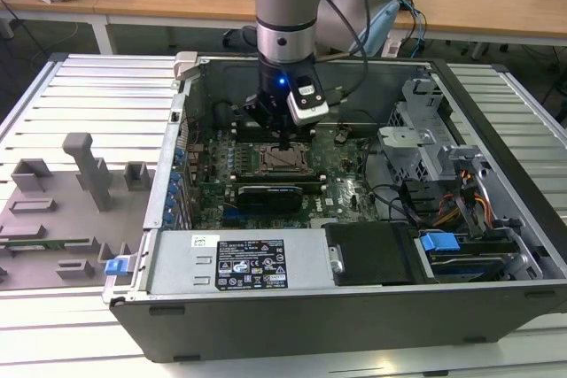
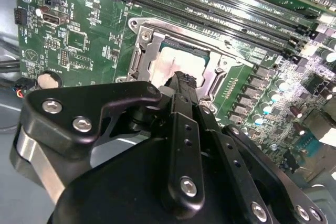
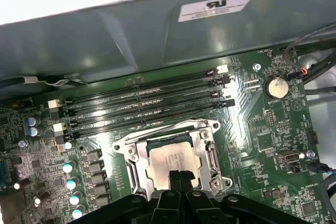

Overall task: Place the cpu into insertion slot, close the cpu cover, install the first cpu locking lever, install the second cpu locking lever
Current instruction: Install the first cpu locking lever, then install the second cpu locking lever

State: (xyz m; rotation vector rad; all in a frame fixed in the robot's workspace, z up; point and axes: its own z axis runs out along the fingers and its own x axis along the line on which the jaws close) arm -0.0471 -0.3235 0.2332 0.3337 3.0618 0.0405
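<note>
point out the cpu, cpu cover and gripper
cpu [image 3: 170, 160], first wrist view, middle of its metal top.
cpu cover [image 3: 209, 153], first wrist view, frame's side rail.
gripper [image 2: 181, 78], second wrist view, its fingertips.

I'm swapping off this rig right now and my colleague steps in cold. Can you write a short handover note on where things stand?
Gripper: fingers together, holding nothing, tips just above the cpu in both wrist views; contact cannot be told.
The cpu lies flat in the insertion slot on the green motherboard, inside the open computer case.
The cpu cover looks lowered around the chip, its window framing the silver top.
Done: cpu placed, and apparently the cover closed.
Left: the two locking levers; whether either is latched cannot be told.
</note>
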